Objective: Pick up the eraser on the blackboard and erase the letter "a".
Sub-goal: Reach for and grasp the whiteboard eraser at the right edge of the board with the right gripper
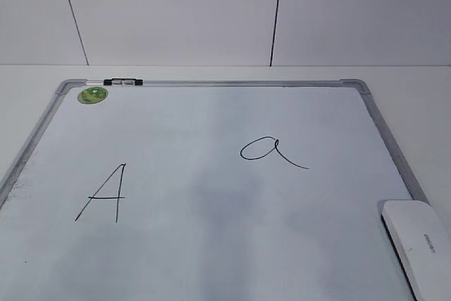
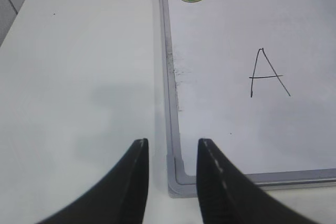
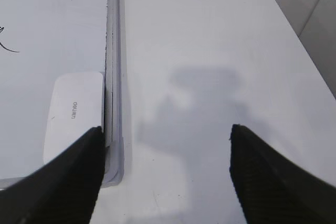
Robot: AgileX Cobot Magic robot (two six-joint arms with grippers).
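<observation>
The blackboard (image 1: 211, 259) is a white board with a silver frame lying flat on the table. The cursive letter "a" (image 1: 271, 151) is written right of its middle; only its tail (image 3: 8, 45) shows in the right wrist view. The white eraser (image 1: 419, 241) lies on the board's near right corner, also seen in the right wrist view (image 3: 73, 114). My right gripper (image 3: 165, 135) is open and empty, over the table just right of the board's frame and the eraser. My left gripper (image 2: 172, 148) is open and empty above the board's near left corner (image 2: 178, 182).
An angular capital "A" (image 1: 106, 192) is on the board's left half, also in the left wrist view (image 2: 268, 74). A green round sticker (image 1: 93, 94) and a black clip (image 1: 123, 82) sit at the far left edge. White table (image 3: 220, 51) surrounds the board.
</observation>
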